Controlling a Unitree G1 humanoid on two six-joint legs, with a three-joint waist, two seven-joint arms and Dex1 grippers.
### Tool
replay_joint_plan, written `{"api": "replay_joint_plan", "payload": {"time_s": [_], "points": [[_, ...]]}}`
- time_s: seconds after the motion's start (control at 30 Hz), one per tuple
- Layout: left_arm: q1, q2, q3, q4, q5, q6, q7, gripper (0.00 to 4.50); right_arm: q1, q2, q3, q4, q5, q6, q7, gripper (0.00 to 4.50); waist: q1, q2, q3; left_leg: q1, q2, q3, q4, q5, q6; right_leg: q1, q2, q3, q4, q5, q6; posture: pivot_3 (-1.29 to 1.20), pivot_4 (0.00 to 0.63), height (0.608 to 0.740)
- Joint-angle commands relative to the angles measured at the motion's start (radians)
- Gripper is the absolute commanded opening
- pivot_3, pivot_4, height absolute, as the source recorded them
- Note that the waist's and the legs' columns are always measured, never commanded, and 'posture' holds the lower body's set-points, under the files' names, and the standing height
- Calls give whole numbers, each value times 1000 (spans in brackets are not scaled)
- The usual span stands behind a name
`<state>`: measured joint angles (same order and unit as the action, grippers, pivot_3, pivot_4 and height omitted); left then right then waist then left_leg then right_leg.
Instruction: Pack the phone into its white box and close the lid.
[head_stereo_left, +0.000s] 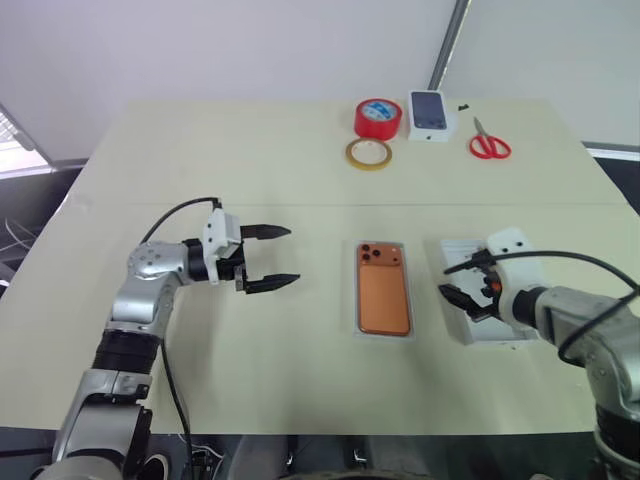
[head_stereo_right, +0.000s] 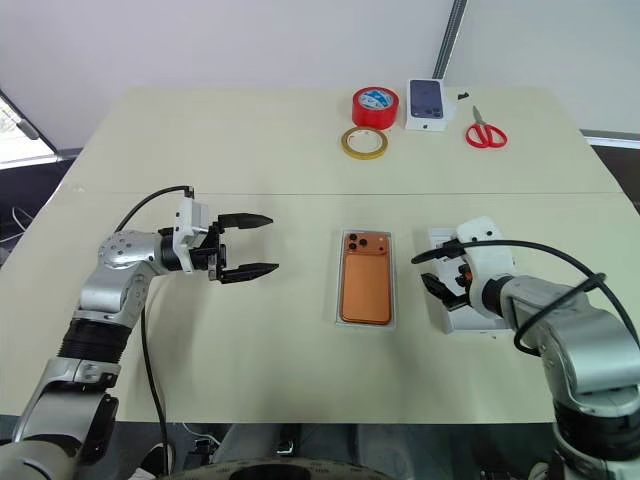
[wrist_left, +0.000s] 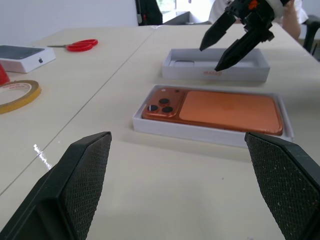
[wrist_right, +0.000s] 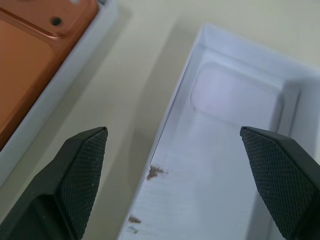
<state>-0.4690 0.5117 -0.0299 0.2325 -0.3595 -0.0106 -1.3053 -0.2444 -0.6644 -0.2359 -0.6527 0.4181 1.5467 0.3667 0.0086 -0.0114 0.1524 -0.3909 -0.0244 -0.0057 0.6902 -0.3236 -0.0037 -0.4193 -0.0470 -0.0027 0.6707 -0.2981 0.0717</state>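
On the left, the left pincer (head_stereo_left: 268, 258) hangs above bare bench (head_stereo_left: 250, 370), well apart from the task's things, its two black fingers spread wide with nothing between them and pointing across toward the middle. In the middle lies the phone (head_stereo_left: 384, 289), orange back up, its dark lens cluster at the far end; it sits flat inside the box (wrist_left: 200, 134), whose low white wall shows all around it in the left wrist view, so the first part of the task looks done. Just to the right of the box, near it but not touching, the lid (wrist_left: 215, 74) rests on the bench with its white hollow facing up, not yet turned over or set on the box. The right pincer (head_stereo_left: 462, 282) hovers over the lid's middle, tilted downward, its fingers wide apart and clamping nothing; the right wrist view looks straight into the lid's white hollow, with the box wall and an edge of the phone off to one side. What is left, then, seems to be the closing: the lid has to be grasped, flipped so that its hollow faces down, carried over the box and pressed onto it. Neither pincer has hold of it yet.
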Motion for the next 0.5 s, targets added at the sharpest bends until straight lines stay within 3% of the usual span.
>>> {"api": "replay_joint_plan", "payload": {"time_s": [0.03, 0.27, 0.5], "points": [[12, 13, 9, -31, -3, -23, 3, 4500, -59, -2, -21, 37, 32, 67, -26, 4441, -1, 0, 0, 0, 0, 0, 0, 0, 0, 0, 0, 0, 0, 0, 0, 0, 150, 740], [38, 37, 39, -68, -26, -34, 10, 4500, -88, -40, -34, 98, 220, 68, -139, 4441, -3, 0, 0, 0, 0, 0, 0, 0, 0, 0, 0, 0, 0, 0, 0, 0, 150, 740], [103, 50, 19, -173, -81, 4, -32, 4500, -62, -120, -37, 161, 523, 68, -314, 4441, -5, 0, 0, 0, 0, 0, -1, 0, 0, 0, -1, 0, -1, 0, 0, 0, 150, 740]]}}
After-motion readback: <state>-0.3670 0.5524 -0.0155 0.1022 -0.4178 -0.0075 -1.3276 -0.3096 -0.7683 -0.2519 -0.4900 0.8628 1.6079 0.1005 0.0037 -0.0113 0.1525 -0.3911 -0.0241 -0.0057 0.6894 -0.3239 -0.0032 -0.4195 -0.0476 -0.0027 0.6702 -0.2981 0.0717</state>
